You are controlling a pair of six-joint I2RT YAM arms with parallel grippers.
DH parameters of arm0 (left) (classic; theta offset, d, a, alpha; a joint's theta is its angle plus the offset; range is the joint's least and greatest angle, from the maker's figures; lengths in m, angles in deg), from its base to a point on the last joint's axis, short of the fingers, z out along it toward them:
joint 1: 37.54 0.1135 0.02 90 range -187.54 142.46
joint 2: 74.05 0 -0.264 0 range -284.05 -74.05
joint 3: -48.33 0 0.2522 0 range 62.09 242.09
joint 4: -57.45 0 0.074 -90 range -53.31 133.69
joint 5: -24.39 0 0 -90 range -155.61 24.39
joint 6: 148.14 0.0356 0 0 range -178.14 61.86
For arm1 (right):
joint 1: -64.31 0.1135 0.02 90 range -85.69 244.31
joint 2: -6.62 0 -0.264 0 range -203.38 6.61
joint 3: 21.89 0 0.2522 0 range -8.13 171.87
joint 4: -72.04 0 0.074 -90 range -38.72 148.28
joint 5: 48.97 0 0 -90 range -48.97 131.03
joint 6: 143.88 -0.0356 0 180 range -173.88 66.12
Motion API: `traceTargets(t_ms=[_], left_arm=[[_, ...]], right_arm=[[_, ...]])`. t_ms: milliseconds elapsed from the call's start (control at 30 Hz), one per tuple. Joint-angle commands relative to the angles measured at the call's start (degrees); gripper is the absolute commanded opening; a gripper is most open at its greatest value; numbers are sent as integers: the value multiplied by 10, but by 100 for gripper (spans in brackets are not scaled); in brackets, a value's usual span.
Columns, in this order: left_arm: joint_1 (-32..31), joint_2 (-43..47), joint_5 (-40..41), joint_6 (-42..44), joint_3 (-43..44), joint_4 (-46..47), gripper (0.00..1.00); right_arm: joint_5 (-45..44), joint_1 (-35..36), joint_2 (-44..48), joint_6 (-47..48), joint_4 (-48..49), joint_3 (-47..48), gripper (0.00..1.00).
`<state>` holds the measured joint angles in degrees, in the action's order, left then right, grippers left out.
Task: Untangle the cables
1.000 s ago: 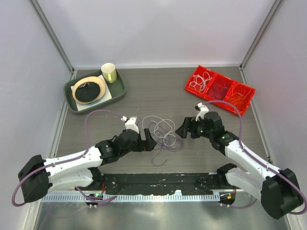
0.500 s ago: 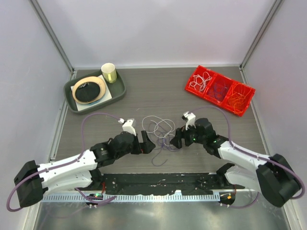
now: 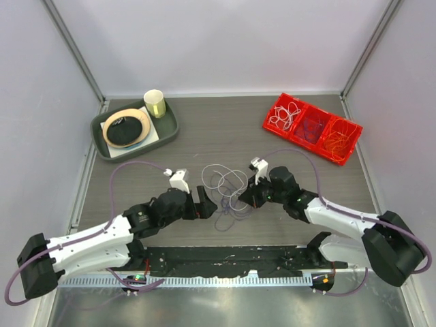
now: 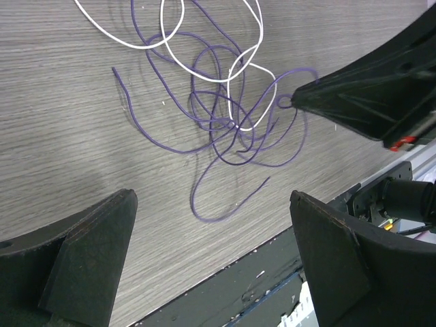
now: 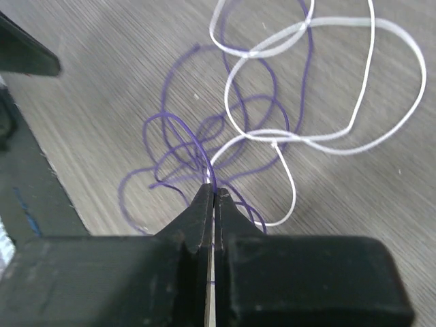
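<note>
**Right jaws pinch a purple strand; left jaws wait wide**

We take the green tray (image 3: pixel 170 124) as our landmark. Nearer to us than the tray and a little to its right, the left gripper (image 3: pixel 210 202) hangs low with its 2 fingers spread as far as they go, holding nothing. We judge it is parked there to pin or catch a loop once the strands are drawn apart.

Further right of the tray lie the cables (image 3: pixel 228 185), a loose knot of loops flat on the table. They sit just beyond the left gripper's fingertips, apart from them, and touch the right gripper's tip.

Right again of the tray, the right gripper (image 5: pixel 214 194) has its jaws pressed together on the purple cable (image 5: pixel 170 122), at the knot's right edge. The white cable (image 5: pixel 354 122) runs through the same loops, so we expect a slow pull is needed.

Far right of the tray stands the red bin (image 3: pixel 303 143), its 3 compartments holding white, purple and orange wires.
</note>
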<state>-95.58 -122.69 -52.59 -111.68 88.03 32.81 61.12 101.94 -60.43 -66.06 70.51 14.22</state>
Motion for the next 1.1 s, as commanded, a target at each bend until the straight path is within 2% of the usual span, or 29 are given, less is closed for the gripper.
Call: traceTargets(t_ms=[0, 133, 300, 600, 733, 833, 967, 1067], left_arm=[[1, 32, 30, 12, 9, -22, 100], [0, 60, 46, 30, 10, -23, 100], [1, 96, 48, 59, -8, 16, 100], [1, 116, 68, 149, 0, 128, 100], [1, 93, 44, 256, 7, 213, 100], [0, 63, 77, 277, 28, 219, 100], [0, 27, 35, 323, 38, 264, 100], [1, -5, 49, 325, 44, 260, 100]], right_arm=[[0, 11, 75, -42, -10, 68, 1], [4, 23, 149, -67, -33, 130, 1], [-73, 24, 199, -94, -51, 222, 1], [-84, 24, 113, -115, -112, 496, 1], [-78, 24, 80, -129, -138, 549, 1], [-92, 24, 69, -127, -145, 574, 1], [-122, 24, 60, -110, -164, 598, 1], [-162, 24, 54, -89, -177, 606, 1]])
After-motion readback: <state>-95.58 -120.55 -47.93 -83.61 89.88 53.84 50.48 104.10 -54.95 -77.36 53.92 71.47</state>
